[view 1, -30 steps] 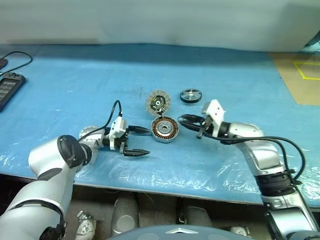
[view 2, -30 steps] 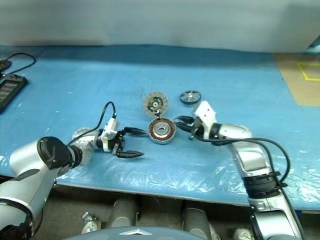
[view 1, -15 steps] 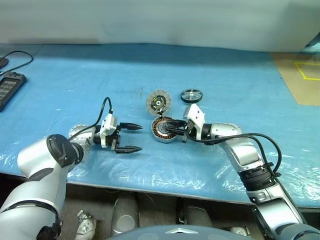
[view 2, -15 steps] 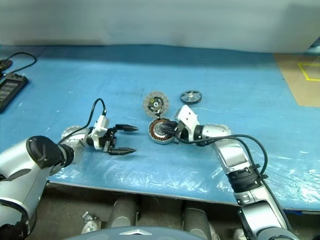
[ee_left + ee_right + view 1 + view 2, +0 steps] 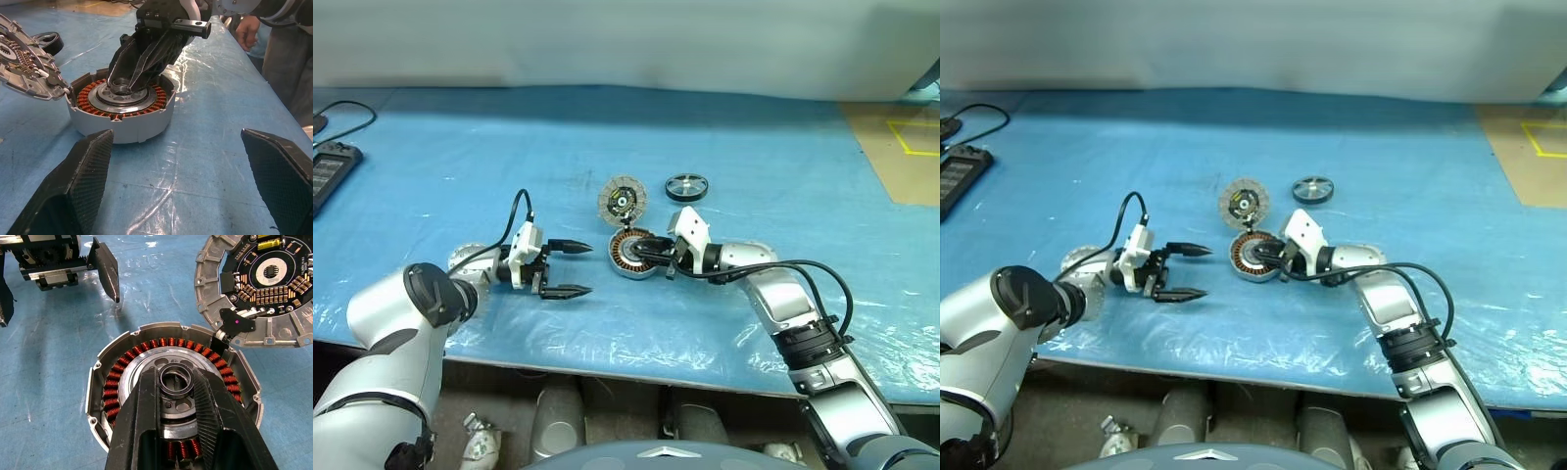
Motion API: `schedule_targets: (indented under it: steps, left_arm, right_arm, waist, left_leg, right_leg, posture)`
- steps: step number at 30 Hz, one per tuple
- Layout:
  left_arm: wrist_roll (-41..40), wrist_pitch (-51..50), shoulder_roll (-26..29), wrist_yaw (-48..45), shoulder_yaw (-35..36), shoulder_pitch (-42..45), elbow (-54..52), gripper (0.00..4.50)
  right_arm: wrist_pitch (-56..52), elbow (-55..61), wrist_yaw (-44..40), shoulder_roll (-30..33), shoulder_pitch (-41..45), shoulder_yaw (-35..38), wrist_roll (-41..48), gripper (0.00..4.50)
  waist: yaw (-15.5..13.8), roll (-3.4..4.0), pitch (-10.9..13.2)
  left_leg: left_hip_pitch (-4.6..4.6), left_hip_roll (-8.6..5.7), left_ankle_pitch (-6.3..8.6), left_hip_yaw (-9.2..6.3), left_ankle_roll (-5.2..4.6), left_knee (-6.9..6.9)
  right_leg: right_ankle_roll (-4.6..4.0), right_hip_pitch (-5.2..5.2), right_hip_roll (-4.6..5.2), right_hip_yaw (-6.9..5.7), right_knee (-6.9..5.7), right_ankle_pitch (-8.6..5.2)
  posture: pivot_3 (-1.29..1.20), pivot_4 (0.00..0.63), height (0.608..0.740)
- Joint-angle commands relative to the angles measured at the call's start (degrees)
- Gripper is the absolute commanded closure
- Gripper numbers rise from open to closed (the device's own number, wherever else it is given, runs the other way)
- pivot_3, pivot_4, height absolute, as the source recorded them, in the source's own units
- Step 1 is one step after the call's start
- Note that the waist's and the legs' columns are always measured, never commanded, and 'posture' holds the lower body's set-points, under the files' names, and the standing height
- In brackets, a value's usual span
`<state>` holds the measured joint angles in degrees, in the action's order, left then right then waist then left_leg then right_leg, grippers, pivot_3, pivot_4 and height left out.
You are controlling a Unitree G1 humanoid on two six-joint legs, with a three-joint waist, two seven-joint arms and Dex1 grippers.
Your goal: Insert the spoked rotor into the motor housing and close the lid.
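The motor housing (image 5: 634,253) sits open on the blue plastic-covered desk (image 5: 460,176), its ring of copper windings showing. The lid (image 5: 623,201) is swung back at the far edge, joined there to the housing's rim and tilted up, with a circuit board on its inner face; part of it is cut off in both wrist views. The spoked rotor (image 5: 686,187) rests on the desk beyond the housing, near the lid and apart from both hands.

The right hand (image 5: 177,384) reaches over the housing, its two black fingers pinching a small dark ring (image 5: 176,380) right over the housing's centre; the fingers cover the near part of the windings and hub, so whether the ring touches the hub is hard to tell.

The left hand (image 5: 574,268) hovers just beside the housing on the robot's left, fingers spread wide and holding nothing. In the left wrist view a person's hand (image 5: 248,30) shows at the desk's far edge, mostly cut off
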<state>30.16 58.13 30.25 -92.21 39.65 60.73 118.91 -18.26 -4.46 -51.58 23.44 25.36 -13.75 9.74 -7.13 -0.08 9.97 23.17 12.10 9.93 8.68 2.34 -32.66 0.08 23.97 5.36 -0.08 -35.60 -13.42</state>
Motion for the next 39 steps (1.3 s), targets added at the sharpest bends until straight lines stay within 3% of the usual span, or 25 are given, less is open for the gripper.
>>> schedule_targets:
  steps: [1,6,7,11,20,23,29,39]
  left_arm:
    - [-0.37,0.39,0.14,-0.28,0.45,0.58,1.09,0.10]
    - [-0.59,0.38,0.09,-0.12,0.16,0.79,1.09,0.10]
    - [-0.61,0.54,0.04,0.05,0.09,0.81,1.09,0.10]
    - [-0.53,0.77,-0.26,0.40,-0.10,0.74,1.09,0.10]
    - [-0.57,0.98,-0.52,1.10,-0.53,0.80,1.09,0.10]
    - [-0.55,1.00,-0.59,1.31,-0.70,0.81,1.09,0.10]
    - [-0.55,1.24,-0.83,1.89,-0.92,0.88,1.09,0.10]
    - [-0.44,1.91,-0.57,3.85,-2.38,0.04,1.09,0.10]
  right_arm:
    - [0.93,0.66,-0.40,-0.43,0.81,-0.16,-0.07,3.91]
    - [0.48,0.32,-0.25,-0.63,0.86,-0.14,-0.22,3.91]
    - [0.53,0.28,-0.17,-0.66,0.90,-0.10,-0.29,3.16]
    - [0.60,0.90,0.21,-1.10,0.94,0.77,0.39,1.84]
    - [-1.14,3.04,-0.38,-1.48,0.82,1.86,2.65,1.84]
    - [-1.55,2.88,-0.31,-1.83,1.13,2.28,3.45,2.39]
    - [-1.31,0.82,-0.03,-2.57,1.47,2.62,3.40,4.38]
    - [-0.96,-1.18,-1.07,-3.39,2.87,0.41,1.92,4.48]
  waist:
    - [0.00,0.00,0.00]
    - [0.01,0.00,0.00]
    - [0.00,0.00,0.00]
    - [0.00,0.00,0.00]
    - [0.00,0.00,0.00]
    - [0.00,0.00,0.00]
    - [0.01,0.00,0.00]
    - [0.03,0.00,0.00]
  left_leg:
    - [0.00,0.01,0.00,0.00,0.00,-0.01]
    - [0.00,0.01,0.00,0.00,0.00,-0.03]
    - [0.00,0.01,0.00,0.00,0.00,-0.04]
    - [0.00,0.01,0.00,0.00,0.00,-0.04]
    - [0.00,0.01,0.00,0.00,0.00,-0.05]
    - [0.00,0.01,0.00,0.00,0.00,-0.06]
    - [0.00,0.01,0.00,0.00,0.00,-0.07]
    - [0.00,0.02,0.00,0.00,0.00,-0.07]
  right_leg:
    - [0.00,0.00,0.00,0.00,-0.02,0.00]
    - [-0.01,0.00,0.00,0.00,-0.04,-0.01]
    - [-0.01,0.00,0.00,0.00,-0.04,-0.01]
    - [-0.02,0.00,0.00,0.00,-0.05,-0.01]
    - [-0.02,0.01,0.00,0.00,-0.05,-0.01]
    - [-0.03,0.01,0.00,0.01,-0.06,-0.02]
    - [-0.04,0.01,0.00,0.01,-0.07,-0.02]
    - [-0.04,0.01,-0.01,0.00,-0.08,-0.02]
  posture:
    - [0.00,0.150,0.740]
    - [0.00,0.150,0.740]
    - [0.00,0.150,0.740]
    - [0.00,0.150,0.740]
    - [0.00,0.150,0.740]
    - [0.00,0.150,0.740]
    - [0.00,0.150,0.740]
    - [0.00,0.150,0.740]
